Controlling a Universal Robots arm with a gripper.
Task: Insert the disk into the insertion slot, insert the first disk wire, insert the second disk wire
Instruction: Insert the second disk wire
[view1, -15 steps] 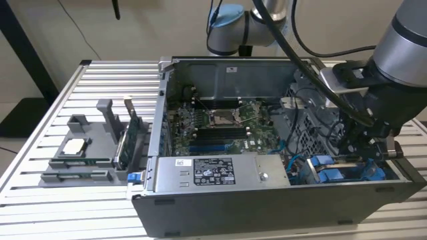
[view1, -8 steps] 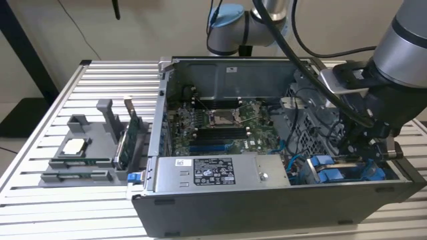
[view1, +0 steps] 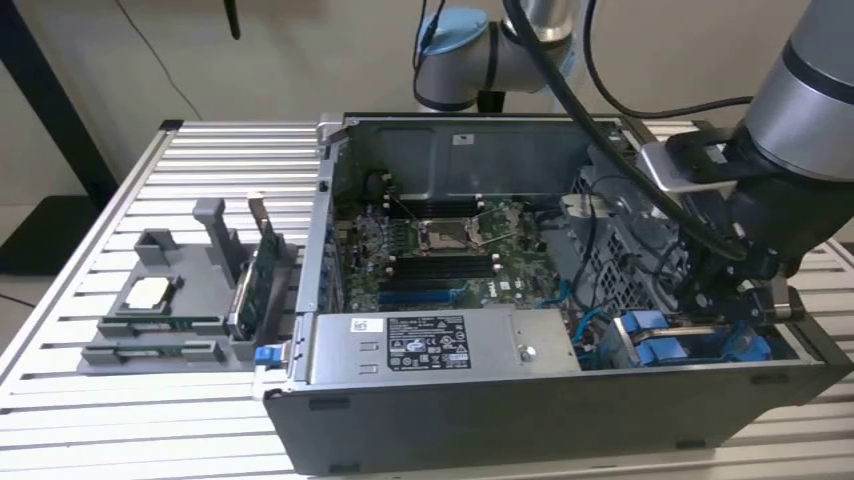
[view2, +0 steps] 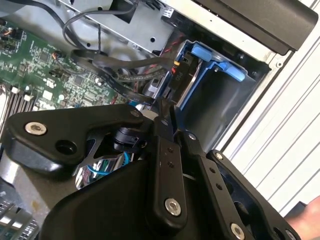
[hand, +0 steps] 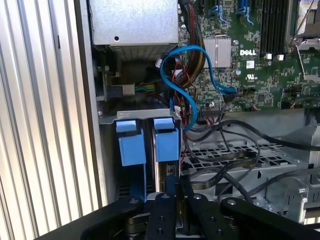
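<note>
The disk sits edge-on in the insertion slot (view1: 747, 349) at the case's near corner on the exterior view's right; its blue carrier tab (hand: 166, 139) (view2: 220, 62) (view1: 663, 352) sticks out. A second blue tab (hand: 130, 142) stands beside it. My gripper (hand: 172, 182) (view2: 166, 105) (view1: 705, 318) reaches down into that corner with its fingers together, shut on a black wire plug (view2: 178, 77) held against the disk's end. A blue wire (hand: 200, 60) and dark wires (hand: 225, 150) loop from the motherboard to the bay.
The open computer case (view1: 534, 410) lies on a slatted metal table (view1: 147, 420). A grey power supply box with white stickers (view1: 427, 345) sits along the near wall. The green motherboard (view1: 441, 250) lies in the middle. A grey fixture with parts (view1: 167, 300) stands at the exterior view's left.
</note>
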